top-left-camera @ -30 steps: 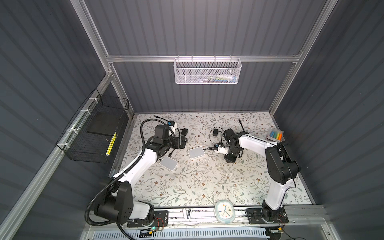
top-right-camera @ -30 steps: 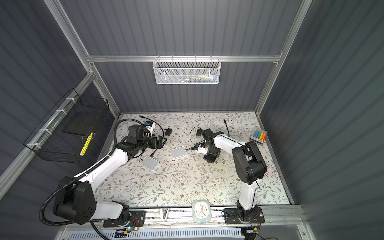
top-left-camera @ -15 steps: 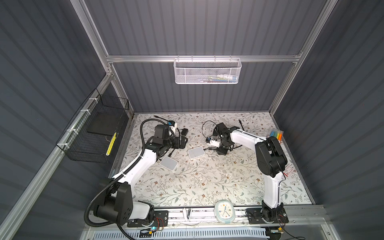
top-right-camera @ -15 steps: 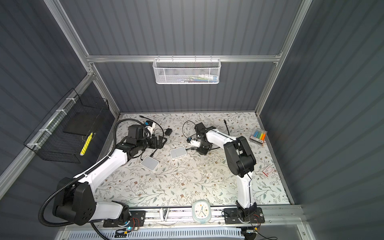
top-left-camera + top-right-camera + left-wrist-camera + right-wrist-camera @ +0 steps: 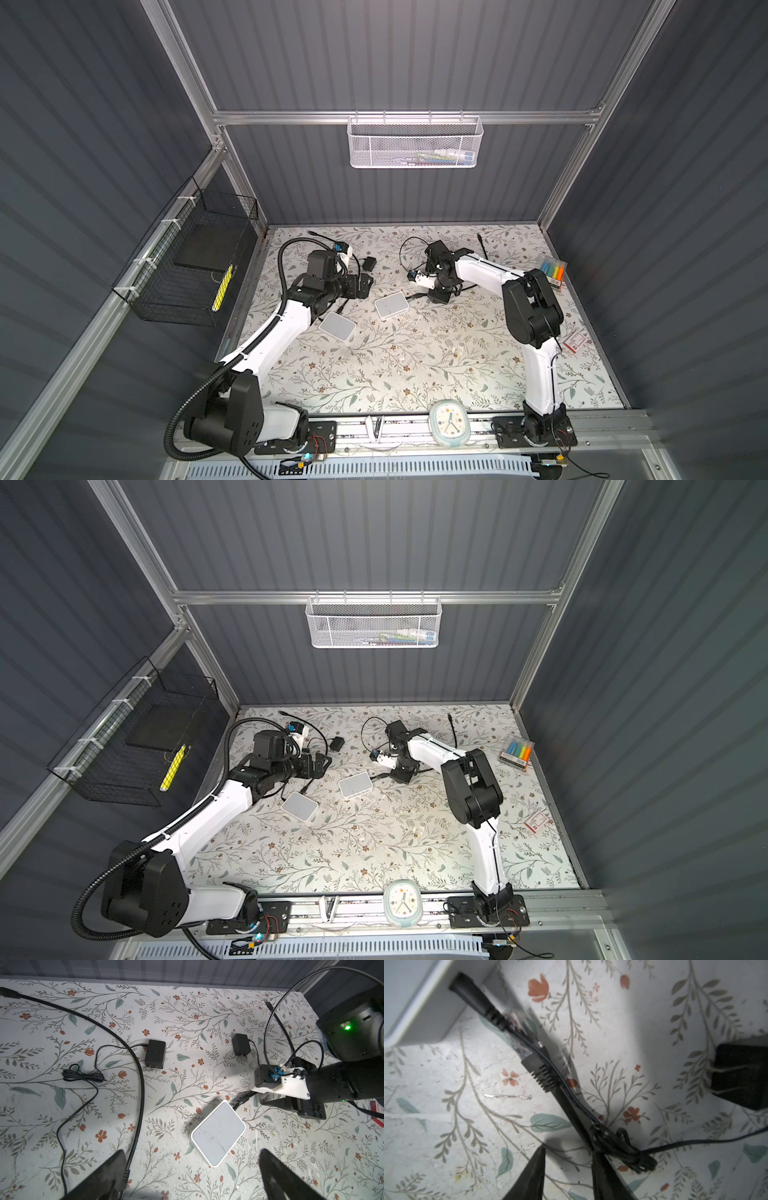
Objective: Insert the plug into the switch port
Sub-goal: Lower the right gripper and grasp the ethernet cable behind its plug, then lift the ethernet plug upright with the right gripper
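Right gripper [image 5: 569, 1153], jaws parted and empty, is hovering just right of the clear-tipped black cable plug [image 5: 527, 1049], whose long axis is pointing left at the white square plastic switch [image 5: 415, 1001].

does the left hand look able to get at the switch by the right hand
Probably yes: the left hand is open and the switch lies just ahead, only bare table between. The right hand beside it may crowd things.
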You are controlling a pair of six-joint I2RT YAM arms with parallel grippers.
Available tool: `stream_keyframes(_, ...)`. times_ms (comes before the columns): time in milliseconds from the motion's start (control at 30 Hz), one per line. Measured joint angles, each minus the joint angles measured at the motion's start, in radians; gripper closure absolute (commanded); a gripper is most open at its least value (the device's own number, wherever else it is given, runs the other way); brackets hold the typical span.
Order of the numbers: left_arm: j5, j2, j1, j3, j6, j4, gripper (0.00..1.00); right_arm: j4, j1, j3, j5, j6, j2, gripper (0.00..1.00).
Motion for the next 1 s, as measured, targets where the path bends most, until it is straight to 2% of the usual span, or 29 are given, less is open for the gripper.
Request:
stream_keyframes(467, 0.001, 0.032, 0.0, 0.001, 0.0, -0.005, 0.0, 0.001, -0.002, -0.007, 0.009, -0.033, -0.032, 0.6)
stream_keyframes(1000, -0.004, 0.032, 0.0, 0.021, 0.012, -0.036, 0.0, 0.005, -0.017, 0.044, -0.014, -0.05, 0.038, 0.63)
